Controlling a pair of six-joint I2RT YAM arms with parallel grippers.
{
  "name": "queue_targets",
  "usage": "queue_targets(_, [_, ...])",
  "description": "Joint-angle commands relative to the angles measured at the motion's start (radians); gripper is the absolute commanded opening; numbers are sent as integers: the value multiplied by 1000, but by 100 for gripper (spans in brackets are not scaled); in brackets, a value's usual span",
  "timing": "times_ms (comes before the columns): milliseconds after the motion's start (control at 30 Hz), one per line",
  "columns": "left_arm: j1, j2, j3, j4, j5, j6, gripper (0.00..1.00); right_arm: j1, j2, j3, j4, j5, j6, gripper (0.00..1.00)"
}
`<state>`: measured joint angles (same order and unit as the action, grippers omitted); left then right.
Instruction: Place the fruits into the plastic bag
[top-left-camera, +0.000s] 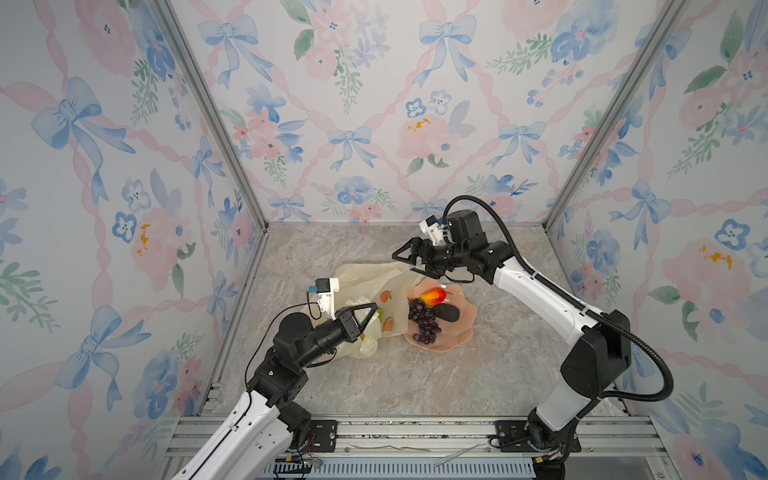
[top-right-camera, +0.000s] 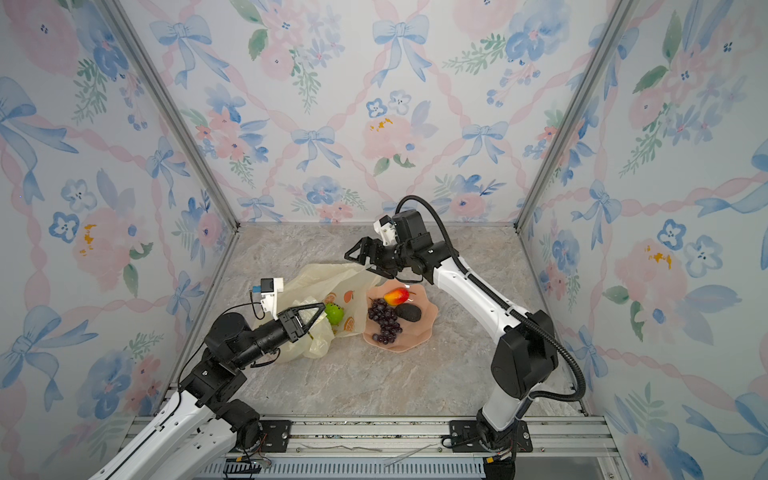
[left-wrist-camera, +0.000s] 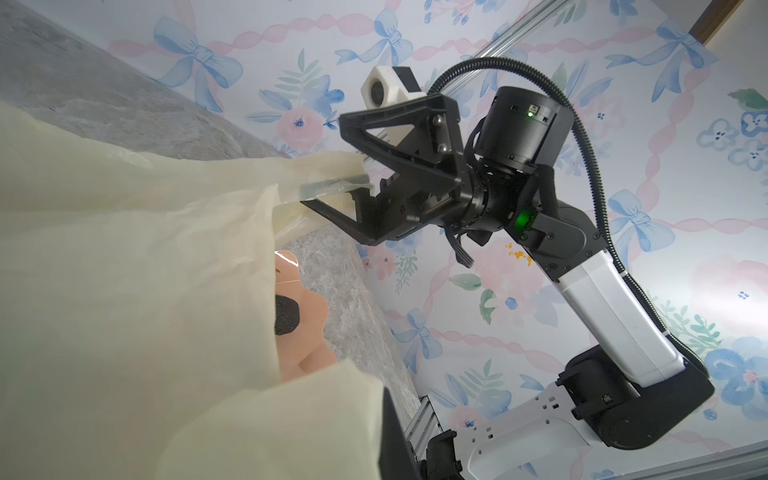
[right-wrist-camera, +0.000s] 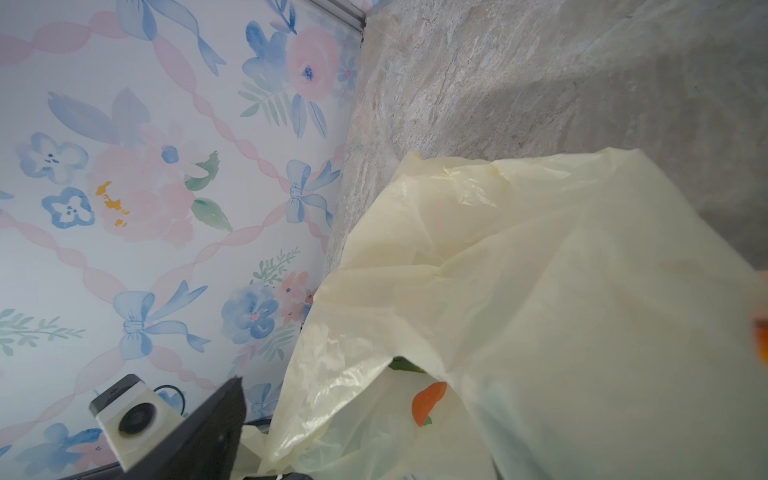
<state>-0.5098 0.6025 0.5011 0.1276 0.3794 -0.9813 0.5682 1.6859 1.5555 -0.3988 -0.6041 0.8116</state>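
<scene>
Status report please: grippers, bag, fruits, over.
Left gripper shut on plastic bag. Right gripper open at bag's far edge. Lime inside; mango, grape bunch on pink dish. Nothing blocks.

Bare tabletop (top-left-camera: 415, 382) beside bag (top-left-camera: 365, 278) and dish (top-left-camera: 469, 320)

Wallpapered walls (top-left-camera: 374, 124) with blue bows, pink ribbons and flowers at nine, twelve and three o'clock, grey marbled tabletop (top-left-camera: 415, 374) at centre, aluminium corner posts (top-left-camera: 216, 124) at eleven and one o'clock, slotted metal rail (top-left-camera: 415, 432) at six o'clock, soft even light
</scene>
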Motion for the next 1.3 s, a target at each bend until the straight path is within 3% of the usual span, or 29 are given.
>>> queue_targets(0, [7, 3, 5, 47, 28, -7, 0, 4, -26, -30, 38, -74, 57, 93])
queue_targets(133, [8, -7, 2, 43, 32, -7, 0, 9, -10, -60, 101, -106, 108, 95])
queue_targets(500, [8, -46, 11, -6, 29, 18, 0, 96, 60, -114, 480, -245, 341, 95])
queue_targets(767, [8, -47, -11, 29, 37, 10, 0, 56, -26, -217, 927, -286, 629, 96])
queue_targets(833, [8, -50, -17, 35, 36, 7, 0, 37, -77, -228, 939, -284, 635, 96])
queue_targets(900, [8, -53, -20, 37, 38, 6, 0, 13, -130, -223, 825, -278, 556, 96])
queue_targets(1000, [8, -57, -20, 31, 39, 9, 0, -19, -229, -156, 375, -203, 241, 97])
queue_targets(1100, [8, -63, -19, 20, 39, 15, 0, -27, -300, -39, -91, 10, -87, 100])
queue_targets(1267, [9, -61, -2, -8, 36, 39, 0, -34, -388, 42, -491, 298, -349, 96])
